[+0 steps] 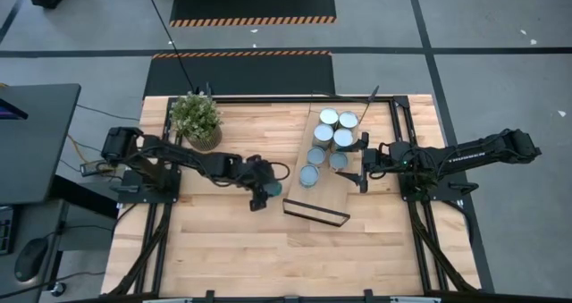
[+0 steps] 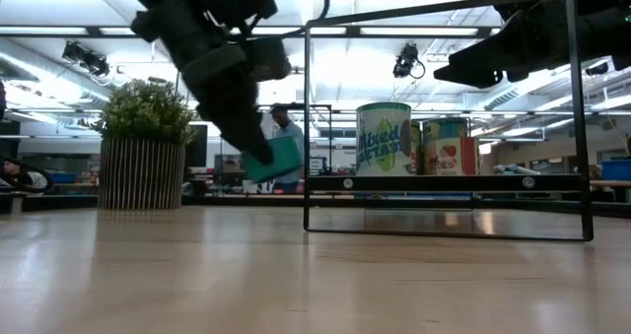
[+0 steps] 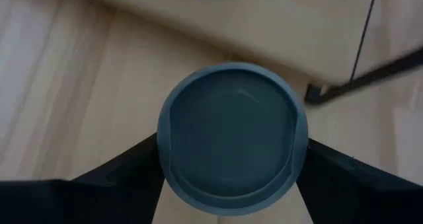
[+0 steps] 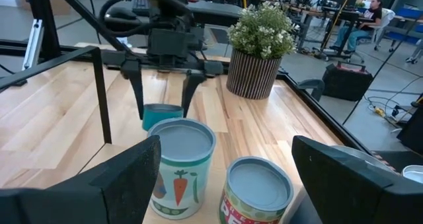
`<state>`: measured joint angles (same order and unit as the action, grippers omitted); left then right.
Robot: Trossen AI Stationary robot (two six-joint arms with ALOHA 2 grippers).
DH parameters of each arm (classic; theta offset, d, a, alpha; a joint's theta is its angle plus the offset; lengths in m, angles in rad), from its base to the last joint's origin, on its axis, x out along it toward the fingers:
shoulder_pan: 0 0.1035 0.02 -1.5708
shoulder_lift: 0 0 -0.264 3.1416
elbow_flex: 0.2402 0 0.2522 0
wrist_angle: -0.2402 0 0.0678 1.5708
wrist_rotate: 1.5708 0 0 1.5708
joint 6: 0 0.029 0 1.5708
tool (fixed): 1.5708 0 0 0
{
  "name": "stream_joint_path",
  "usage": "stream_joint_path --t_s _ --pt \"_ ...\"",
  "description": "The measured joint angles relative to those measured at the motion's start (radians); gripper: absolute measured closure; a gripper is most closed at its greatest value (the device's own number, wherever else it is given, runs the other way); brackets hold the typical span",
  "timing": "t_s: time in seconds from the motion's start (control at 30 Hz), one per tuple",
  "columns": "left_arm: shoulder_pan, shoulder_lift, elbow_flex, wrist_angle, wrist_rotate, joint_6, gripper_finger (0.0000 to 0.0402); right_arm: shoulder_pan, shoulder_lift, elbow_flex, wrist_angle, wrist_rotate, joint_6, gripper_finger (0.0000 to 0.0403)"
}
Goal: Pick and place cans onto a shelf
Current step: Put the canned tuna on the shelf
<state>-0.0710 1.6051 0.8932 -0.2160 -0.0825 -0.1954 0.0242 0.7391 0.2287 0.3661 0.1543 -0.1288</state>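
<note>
Seven cans (image 1: pixel 328 138) upright on the shelf (image 1: pixel 323 193), clustered toward its far end, round silver-blue tops up, printed labels on the sides; an eighth can (image 3: pixel 231 138) off the shelf, just beside its near corner, lifted clear of the tabletop.

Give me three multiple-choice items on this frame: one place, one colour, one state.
1. Relative to the shelf, the potted plant stands: A) on it B) on the tabletop, on its left-arm side C) under it.
2. The shelf's rail is: A) black B) white C) red.
3. The left tool is: A) open, empty B) shut on a can C) hidden.
Key: 1B, the high view shows it on the wood beside the shelf; 2A, the low view shows a thin black frame; 3B, the can sits between both fingers.
</note>
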Motion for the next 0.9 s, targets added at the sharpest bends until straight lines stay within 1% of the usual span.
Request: stream_joint_path --t_s 0.17,0.33,0.37,0.53,0.73,0.9 --pt "0.035 0.001 0.0 0.136 0.043 0.063 0.0108 0.0 0.0 0.0 0.004 0.0 -0.002 0.0054" --pt "0.058 0.019 0.0 0.231 0.126 0.137 0.0108 0.0 0.0 0.0 0.005 0.0 0.002 0.0054" --pt "0.058 0.023 -0.001 0.233 0.13 0.166 0.0108 0.0 0.0 0.0 0.005 0.0 0.002 0.0054" --pt "0.05 0.055 0.0 0.354 0.134 0.264 0.0106 0.0 0.0 0.0 0.006 0.0 -0.001 0.0054" --pt "0.057 0.1 -0.001 0.428 0.176 0.283 0.0102 0.0 0.0 0.001 0.008 0.0 -0.004 0.0054" --pt "0.057 0.13 -0.001 0.511 0.187 0.279 0.0101 0.0 0.0 0.001 0.009 0.0 -0.002 0.0054"
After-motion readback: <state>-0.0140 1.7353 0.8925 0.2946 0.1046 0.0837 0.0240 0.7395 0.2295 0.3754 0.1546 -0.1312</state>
